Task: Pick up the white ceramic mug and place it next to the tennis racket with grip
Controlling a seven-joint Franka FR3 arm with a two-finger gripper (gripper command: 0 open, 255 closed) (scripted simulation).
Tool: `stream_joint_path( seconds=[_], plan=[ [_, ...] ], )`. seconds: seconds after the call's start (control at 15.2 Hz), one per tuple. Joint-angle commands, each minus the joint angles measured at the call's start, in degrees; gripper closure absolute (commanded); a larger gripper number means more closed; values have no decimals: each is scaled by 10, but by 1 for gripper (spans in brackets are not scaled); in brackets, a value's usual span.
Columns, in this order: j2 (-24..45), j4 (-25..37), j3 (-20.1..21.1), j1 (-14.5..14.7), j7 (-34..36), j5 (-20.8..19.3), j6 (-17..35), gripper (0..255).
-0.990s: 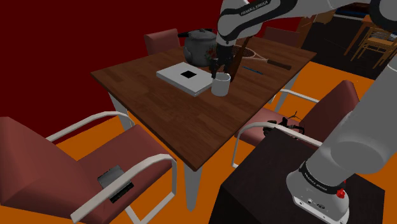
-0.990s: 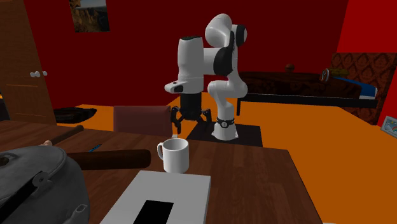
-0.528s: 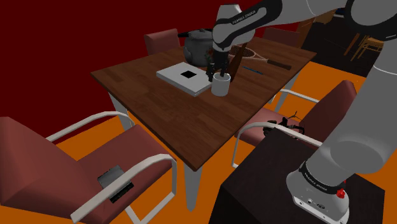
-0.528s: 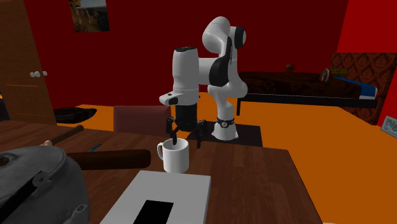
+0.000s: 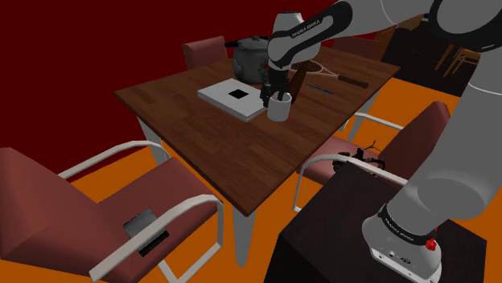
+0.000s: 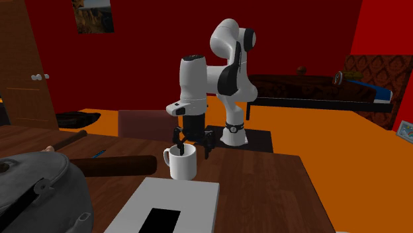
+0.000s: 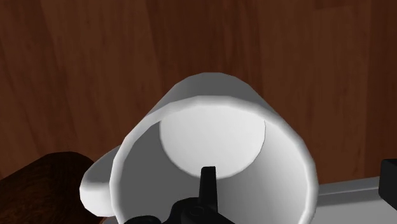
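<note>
The white mug (image 5: 279, 108) (image 6: 183, 163) (image 7: 210, 153) stands upright on the wooden table (image 5: 201, 137), its handle toward the second exterior view's left. My black gripper (image 5: 275, 92) (image 6: 191, 143) (image 7: 298, 181) is open and has come down over it. One finger (image 7: 207, 186) reaches inside the cup; the other stands outside its wall, and neither touches it. The tennis racket (image 5: 322, 71) lies farther back on the table, with its dark handle (image 5: 352, 81) (image 6: 66, 140) pointing away from the mug.
A dark brown bar (image 5: 296, 80) (image 6: 112, 165) lies right beside the mug. A flat white box with a black square (image 5: 235, 96) (image 6: 169, 205) and a grey kettle (image 5: 252, 56) (image 6: 33, 192) are close by. Red armchairs (image 5: 121, 209) ring the table.
The gripper has descended from above the mug until its open fingers straddle the mug's wall. The mug has not moved.
</note>
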Motion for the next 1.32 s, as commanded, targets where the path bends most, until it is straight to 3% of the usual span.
stream_joint_path(
  seconds=[0.0,0.07,0.13,0.73,1.25],
  plan=[
    [0,0,0,0,0,0,0,0],
    [0,0,0,0,0,0,0,0],
    [0,0,0,0,0,0,0,255],
    [0,0,0,0,0,0,0,255],
    [-26,30,-1,1,3,-4,-56,255]
  ],
)
